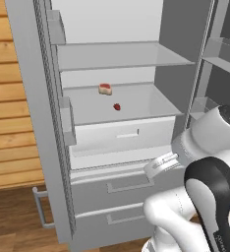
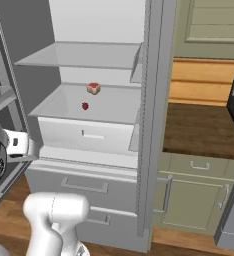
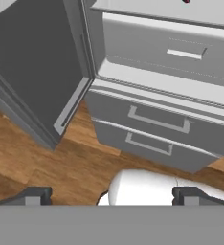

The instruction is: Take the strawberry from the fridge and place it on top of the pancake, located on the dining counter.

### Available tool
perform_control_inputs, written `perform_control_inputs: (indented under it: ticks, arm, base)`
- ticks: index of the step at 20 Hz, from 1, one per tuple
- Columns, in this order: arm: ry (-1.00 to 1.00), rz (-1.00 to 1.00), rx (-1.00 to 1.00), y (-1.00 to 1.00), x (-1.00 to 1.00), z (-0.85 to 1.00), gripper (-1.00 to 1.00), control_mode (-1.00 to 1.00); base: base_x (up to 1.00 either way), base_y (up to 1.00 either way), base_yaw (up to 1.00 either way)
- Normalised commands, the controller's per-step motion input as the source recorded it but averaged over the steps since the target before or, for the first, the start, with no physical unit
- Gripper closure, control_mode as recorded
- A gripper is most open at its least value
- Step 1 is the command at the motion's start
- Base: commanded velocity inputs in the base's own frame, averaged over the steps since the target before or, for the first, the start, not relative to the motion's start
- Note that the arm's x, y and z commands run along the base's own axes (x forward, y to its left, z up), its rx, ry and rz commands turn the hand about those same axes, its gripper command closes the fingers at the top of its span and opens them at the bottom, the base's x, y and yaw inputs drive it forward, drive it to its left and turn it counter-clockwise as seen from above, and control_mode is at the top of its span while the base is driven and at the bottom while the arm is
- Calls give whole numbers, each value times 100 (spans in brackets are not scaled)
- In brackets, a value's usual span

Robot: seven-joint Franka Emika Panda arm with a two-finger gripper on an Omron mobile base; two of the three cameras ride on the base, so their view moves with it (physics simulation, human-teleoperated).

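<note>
strawberry [image 1: 117,107] on shelf, pincer [image 3: 112,196] wide, empty

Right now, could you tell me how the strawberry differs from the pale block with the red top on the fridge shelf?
The strawberry is tiny and dark red all over; the pale block is larger, cream-sided with a red top. The strawberry is rounded, the block is boxy. The strawberry sits nearer the shelf's front edge, the block further back. Both rest apart on the same glass shelf of the open fridge, above the drawers.
</note>
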Motion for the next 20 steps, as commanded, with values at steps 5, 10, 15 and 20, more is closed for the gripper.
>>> perform_control_inputs:
  ticks: [5,10,15,20]
  arm:
    - [0,-6,0,-3,0,-9,-100,-100]
    - [0,0,0,0,0,0,-100,-100]
    - [0,0,0,0,2,0,-100,100]
    - [0,0,0,0,0,0,-100,100]
  base:
    - [0,0,0]
    - [0,0,0]
    - [5,0,0]
    - [39,0,-5]
